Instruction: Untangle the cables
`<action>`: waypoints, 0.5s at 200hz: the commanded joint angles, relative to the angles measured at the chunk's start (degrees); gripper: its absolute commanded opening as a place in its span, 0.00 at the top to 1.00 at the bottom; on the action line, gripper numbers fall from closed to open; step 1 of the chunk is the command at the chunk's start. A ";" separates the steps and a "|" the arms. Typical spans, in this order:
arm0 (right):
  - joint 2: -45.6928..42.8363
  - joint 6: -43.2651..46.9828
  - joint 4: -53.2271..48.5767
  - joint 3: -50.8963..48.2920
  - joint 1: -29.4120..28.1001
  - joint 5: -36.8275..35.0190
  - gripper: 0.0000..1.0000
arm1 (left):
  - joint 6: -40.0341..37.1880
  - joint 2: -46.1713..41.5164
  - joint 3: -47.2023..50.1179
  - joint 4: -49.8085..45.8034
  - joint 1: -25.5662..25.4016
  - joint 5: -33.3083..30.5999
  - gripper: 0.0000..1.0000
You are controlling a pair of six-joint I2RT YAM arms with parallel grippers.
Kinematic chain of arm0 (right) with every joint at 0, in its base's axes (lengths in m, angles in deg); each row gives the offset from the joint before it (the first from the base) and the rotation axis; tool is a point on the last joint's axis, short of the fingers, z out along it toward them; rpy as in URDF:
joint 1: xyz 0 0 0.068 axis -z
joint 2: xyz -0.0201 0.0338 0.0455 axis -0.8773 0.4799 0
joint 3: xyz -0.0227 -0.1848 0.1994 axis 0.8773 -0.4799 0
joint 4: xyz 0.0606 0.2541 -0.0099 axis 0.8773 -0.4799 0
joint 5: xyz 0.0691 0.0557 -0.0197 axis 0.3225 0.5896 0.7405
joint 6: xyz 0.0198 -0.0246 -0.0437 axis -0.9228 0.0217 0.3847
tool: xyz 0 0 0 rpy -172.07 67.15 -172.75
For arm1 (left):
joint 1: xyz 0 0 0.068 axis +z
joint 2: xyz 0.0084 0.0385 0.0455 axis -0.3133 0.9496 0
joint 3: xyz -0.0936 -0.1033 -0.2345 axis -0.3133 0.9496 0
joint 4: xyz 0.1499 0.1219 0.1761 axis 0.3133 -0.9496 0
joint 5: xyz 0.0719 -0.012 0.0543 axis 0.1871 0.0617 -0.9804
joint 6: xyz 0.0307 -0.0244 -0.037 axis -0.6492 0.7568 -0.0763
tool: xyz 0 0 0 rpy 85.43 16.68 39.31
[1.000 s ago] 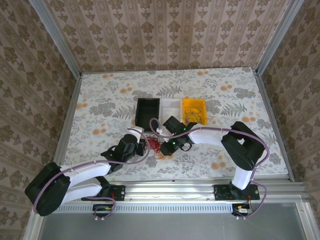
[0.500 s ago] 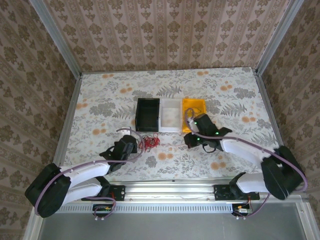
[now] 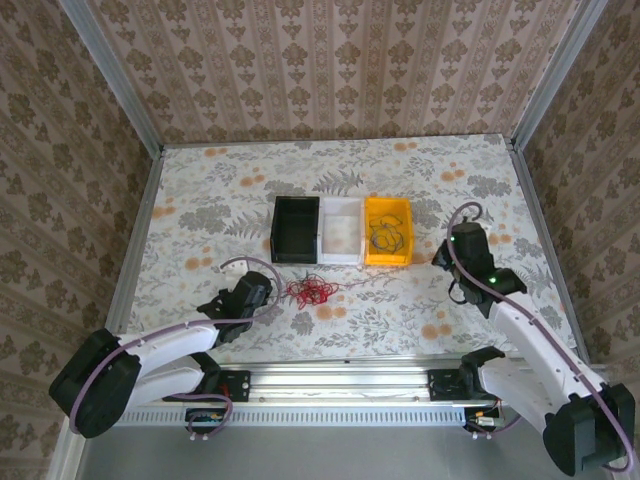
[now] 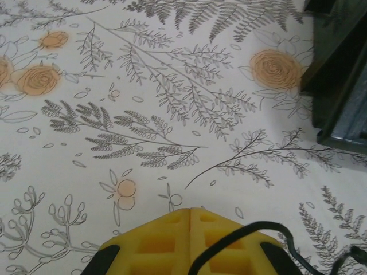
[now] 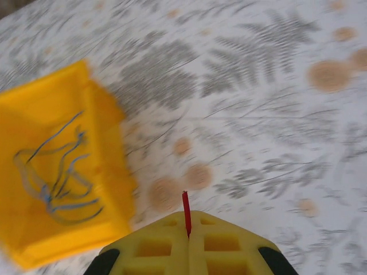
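Closest to me, the left gripper [image 4: 190, 216] has its yellow fingers pressed together just above the flower-patterned tabletop [image 3: 200, 190]. A thin dark wire [image 4: 228, 245] arcs across one finger; I can't tell whether it is pinched or only draped there. The right gripper [image 5: 189, 222] is also closed, and a short red wire end [image 5: 186, 203] sticks up from the seam between its fingers.

Just beside the left gripper lies the small tangle of thin red and dark looped cables [image 3: 310, 292], loose on the table. I judge it light, limp and springy. It will drag as one clump if I pull the middle, so I would take a free end or an outer loop.

Beyond it stand three bins in a row: a black plastic bin [image 3: 280, 230], a white bin [image 3: 341, 206] and a yellow bin [image 3: 370, 215] holding loose blue cable loops [image 5: 57, 184]. The black bin's front wall sits near the tangle and could catch a sweeping wire.
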 commanded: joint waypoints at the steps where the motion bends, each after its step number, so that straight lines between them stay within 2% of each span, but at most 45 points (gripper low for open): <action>1: -2.96 -3.08 -4.16 2.71 4.44 -7.02 1.00 | 3.56 -0.94 -0.21 -4.66 0.61 -3.28 1.00; 48: -3.47 -3.21 -2.99 3.81 14.58 -2.39 1.00 | 8.16 -0.86 -1.05 -9.24 0.84 -5.97 1.00; 75: -1.69 -4.28 -1.26 4.10 21.45 5.42 1.00 | 11.36 -0.72 -2.77 -12.89 1.04 -7.57 1.00; 100: 1.17 -1.38 -1.69 6.47 23.85 7.77 1.00 | 11.92 -1.35 -5.85 -17.53 1.12 -10.56 1.00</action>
